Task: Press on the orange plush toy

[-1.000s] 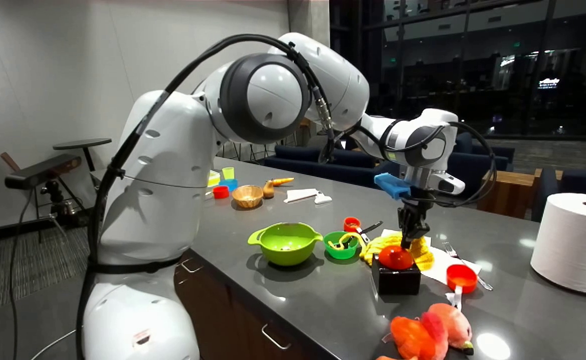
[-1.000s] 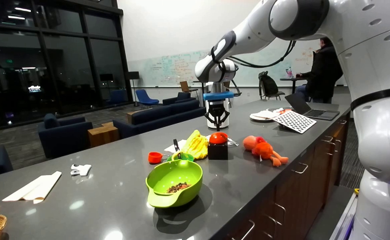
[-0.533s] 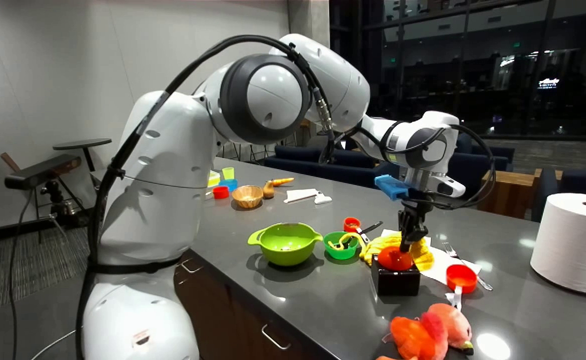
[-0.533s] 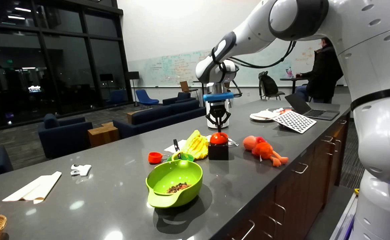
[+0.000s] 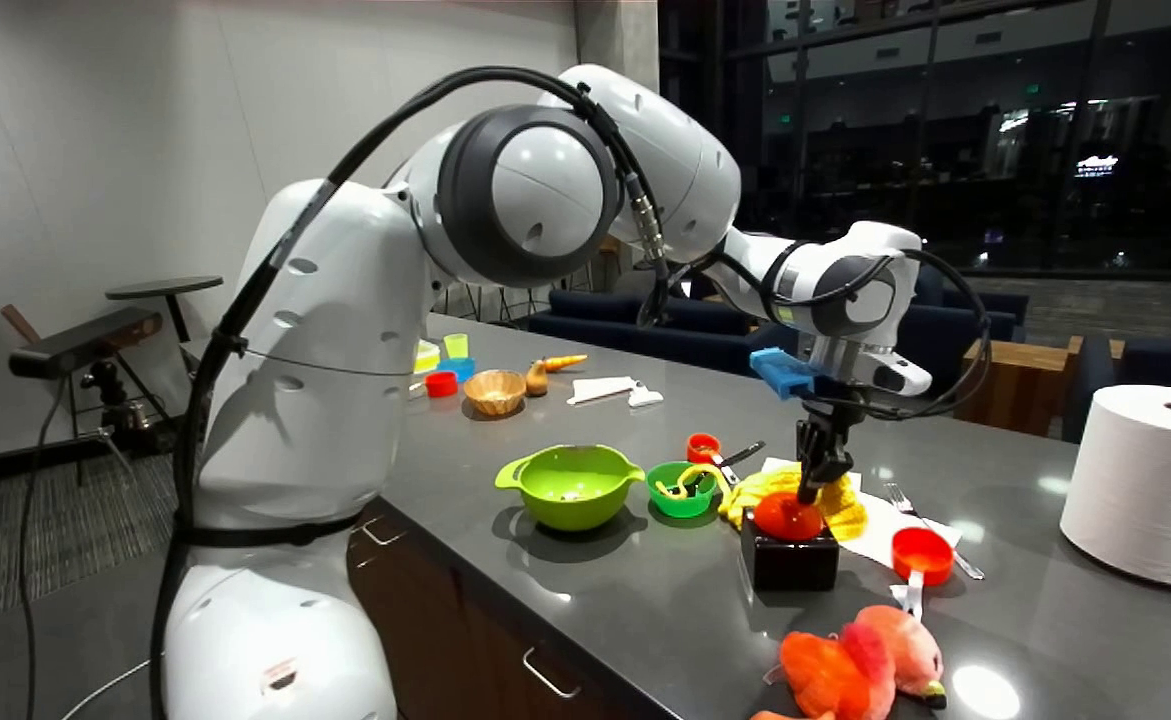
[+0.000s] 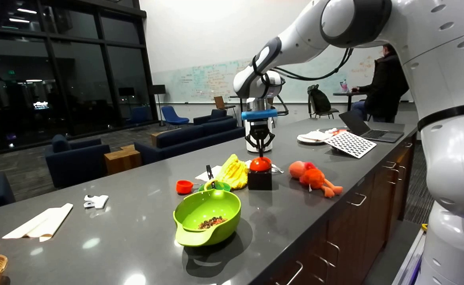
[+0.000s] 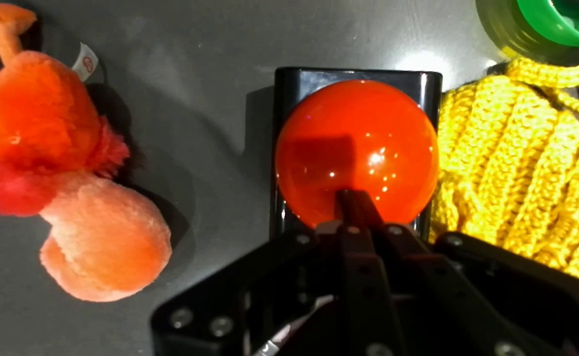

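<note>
Apparently touching the red dome (image 7: 361,148) on the black block (image 6: 260,181) with the claw (image 7: 356,205), pressed together, pinching nothing. Not on the orange plush toy (image 7: 62,163), lying off to one side of the claw on the counter (image 7: 195,44). Could skid off the glossy dome or tip the block from pushing off-centre; likely wasted on the wrong target. Impossible to read plush tag (image 7: 85,62), far glowing sign (image 5: 1096,163) or whiteboard scrawl (image 6: 208,81).

1. The orange plush toy (image 6: 314,179) has a super fuzzy orange body, hot-pink fluff, salmon head, little white tag.
2. It's kinda sprawled out on the worktop (image 6: 136,229), near the long drawer-side edge, legs pointing toward that edge.
</note>
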`<state>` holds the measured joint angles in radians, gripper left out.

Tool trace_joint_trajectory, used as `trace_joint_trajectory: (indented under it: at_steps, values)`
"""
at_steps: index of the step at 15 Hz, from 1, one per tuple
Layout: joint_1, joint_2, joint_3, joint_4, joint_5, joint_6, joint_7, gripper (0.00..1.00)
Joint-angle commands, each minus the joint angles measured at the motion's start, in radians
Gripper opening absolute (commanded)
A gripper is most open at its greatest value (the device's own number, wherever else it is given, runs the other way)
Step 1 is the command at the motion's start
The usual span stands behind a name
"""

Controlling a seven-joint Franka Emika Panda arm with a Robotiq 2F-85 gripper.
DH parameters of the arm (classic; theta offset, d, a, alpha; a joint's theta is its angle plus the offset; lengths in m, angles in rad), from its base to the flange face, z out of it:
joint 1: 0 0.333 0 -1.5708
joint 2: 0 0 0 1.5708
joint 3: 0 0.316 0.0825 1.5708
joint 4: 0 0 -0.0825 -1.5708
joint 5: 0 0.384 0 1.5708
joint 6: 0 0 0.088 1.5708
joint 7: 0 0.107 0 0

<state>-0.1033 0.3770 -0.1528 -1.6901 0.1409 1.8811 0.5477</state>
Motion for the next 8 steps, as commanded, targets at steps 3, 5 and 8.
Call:
trace_joint_trajectory:
  at_steps: [3, 5, 8]
  values:
    - [-0.008, 0.012, 0.004, -0.057, 0.068, 0.02, 0.006, 0.0]
    - [-0.009, 0.013, 0.004, -0.063, 0.076, 0.024, 0.006, 0.0]
    - [-0.01, 0.014, 0.004, -0.062, 0.081, 0.025, 0.006, 0.0]
